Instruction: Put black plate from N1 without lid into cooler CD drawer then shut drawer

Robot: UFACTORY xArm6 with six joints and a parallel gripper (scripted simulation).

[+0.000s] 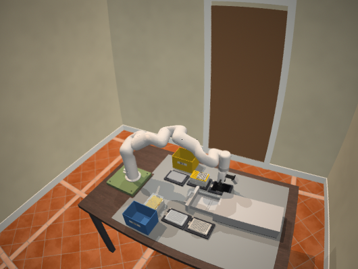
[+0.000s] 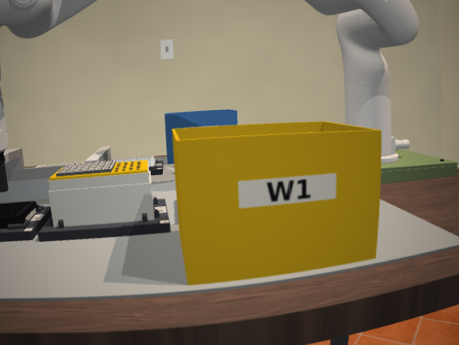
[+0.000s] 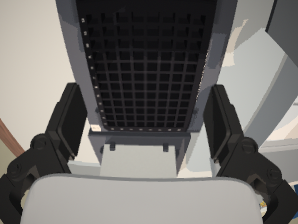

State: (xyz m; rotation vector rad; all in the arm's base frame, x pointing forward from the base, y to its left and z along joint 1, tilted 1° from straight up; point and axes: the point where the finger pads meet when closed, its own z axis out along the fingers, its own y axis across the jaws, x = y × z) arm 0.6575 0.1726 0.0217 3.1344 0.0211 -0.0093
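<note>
Hovering over the black plate (image 3: 145,56), the gripper (image 3: 148,119) is standing fully open and holding nothing; plate is lying in its nest (image 1: 228,190), between and below the jaws, untouched.

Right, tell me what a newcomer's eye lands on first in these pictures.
The big yellow bin marked W1 fills the front of the side view, with a blue bin behind it. From above, the white arm bends over the bench. In the wrist view the open gripper straddles the black plate, one finger on each side.
</note>
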